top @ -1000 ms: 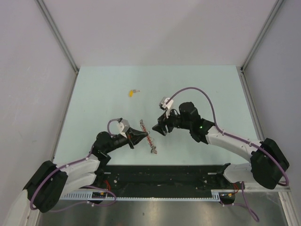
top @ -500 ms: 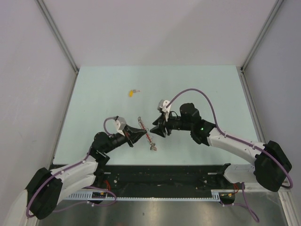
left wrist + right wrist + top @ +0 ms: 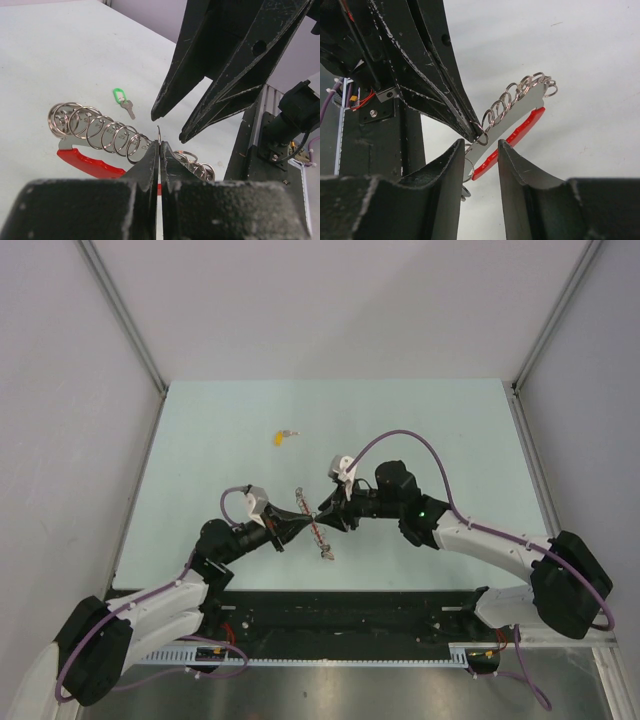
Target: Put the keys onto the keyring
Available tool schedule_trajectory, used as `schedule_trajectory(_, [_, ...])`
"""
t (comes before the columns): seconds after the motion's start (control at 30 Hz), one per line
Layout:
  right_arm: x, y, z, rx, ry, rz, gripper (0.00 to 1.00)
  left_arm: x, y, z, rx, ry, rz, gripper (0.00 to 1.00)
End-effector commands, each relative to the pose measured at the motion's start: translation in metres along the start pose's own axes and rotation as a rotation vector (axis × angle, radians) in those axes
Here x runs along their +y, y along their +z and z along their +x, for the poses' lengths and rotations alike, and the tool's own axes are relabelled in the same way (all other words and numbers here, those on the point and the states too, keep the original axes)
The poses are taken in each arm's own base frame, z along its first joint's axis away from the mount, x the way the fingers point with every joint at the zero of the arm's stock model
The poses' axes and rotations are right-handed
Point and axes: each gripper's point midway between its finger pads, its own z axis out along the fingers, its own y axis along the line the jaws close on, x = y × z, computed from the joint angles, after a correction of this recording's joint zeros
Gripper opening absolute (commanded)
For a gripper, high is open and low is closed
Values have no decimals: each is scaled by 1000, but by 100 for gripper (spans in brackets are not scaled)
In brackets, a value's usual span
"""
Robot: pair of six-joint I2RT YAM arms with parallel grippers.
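The left tool (image 3: pixel 159 146) is seen clamped shut on one thin metal ring of the keyring (image 3: pixel 92 131), whose red bar and row of rings are found near the middle of the table (image 3: pixel 420 420). The right tool (image 3: pixel 479 146) is seen with its jaws parted and the keyring between them. The green key (image 3: pixel 123 100) is laid on the table beyond the keyring; the yellow key (image 3: pixel 281 436) is laid well apart.

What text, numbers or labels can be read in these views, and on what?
No legible text in any view.
Red-and-grey keyring, a plastic band and metal strip with silver wire rings: faint dark marks on the strip behind the rings, possibly digits, too blurred to read.
Small silver key with green plastic head: no marking visible.
Small silver key with yellow plastic head: too small to tell.
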Motion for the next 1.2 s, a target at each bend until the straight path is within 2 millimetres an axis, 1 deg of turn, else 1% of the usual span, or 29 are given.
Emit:
schedule_trajectory(0.0, [0, 6, -26, -74, -57, -7, 35, -12, 8, -31, -79, 29, 49, 0])
schedule_trajectory(0.2, [-1, 9, -25, -71, -55, -8, 32, -15, 9, -32, -80, 30, 58, 0])
schedule_trajectory(0.33, [-1, 13, -20, -54, -54, -8, 30, -16, 9, -33, -83, 30, 60, 0])
schedule_trajectory(0.6, [-3, 15, -20, -57, -67, 13, 21, -18, 9, -32, -79, 26, 67, 1])
schedule_trajectory(0.77, [-6, 13, -21, -54, -71, 33, 20, -20, 9, -31, -75, 24, 72, 1])
schedule_trajectory(0.93, [-14, 7, -26, -63, -72, 75, 20, -18, 8, -31, -75, 30, 58, 0])
schedule_trajectory(1.07, [-12, 7, -30, -75, -71, 69, 20, -19, 9, -31, -72, 28, 64, 0])
schedule_trajectory(1.17, [-8, 9, -29, -75, -67, 51, 20, -21, 10, -31, -68, 25, 69, 0])
